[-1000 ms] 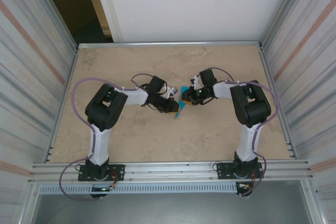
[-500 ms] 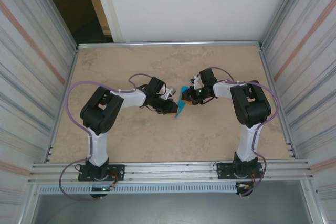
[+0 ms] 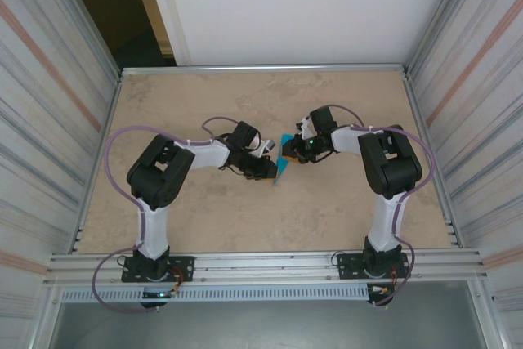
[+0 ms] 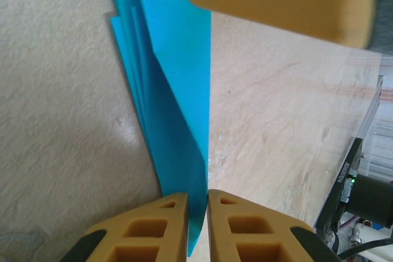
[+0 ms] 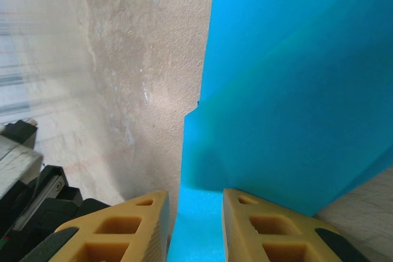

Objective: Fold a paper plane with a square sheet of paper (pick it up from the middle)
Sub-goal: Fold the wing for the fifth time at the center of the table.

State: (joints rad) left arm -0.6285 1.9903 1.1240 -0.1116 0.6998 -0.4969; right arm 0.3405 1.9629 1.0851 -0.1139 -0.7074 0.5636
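Note:
The square sheet of paper [image 3: 282,167], bright blue and folded into a narrow layered dart like a paper plane, stands on edge mid-table between both grippers. In the left wrist view the paper [image 4: 178,90] runs up from my left gripper [image 4: 198,196], whose jaws are shut on its lower tip. My left gripper [image 3: 272,171] is at the paper's left side. My right gripper [image 3: 292,151] meets it from the upper right. In the right wrist view, the paper [image 5: 295,90] spreads wide. A blue flap passes between my right gripper's [image 5: 195,193] jaws, which stand slightly apart.
One yellow finger [image 4: 276,1] of the right gripper crosses the top of the left wrist view, against the paper. The beige table [image 3: 204,96] is walled by metal rails [image 3: 261,68] and ribbed side panels. Both arm bases sit at the near edge.
The left arm's elbow has swung slightly left and its jaws have narrowed a little on the paper. The paper and right gripper have stayed almost still.

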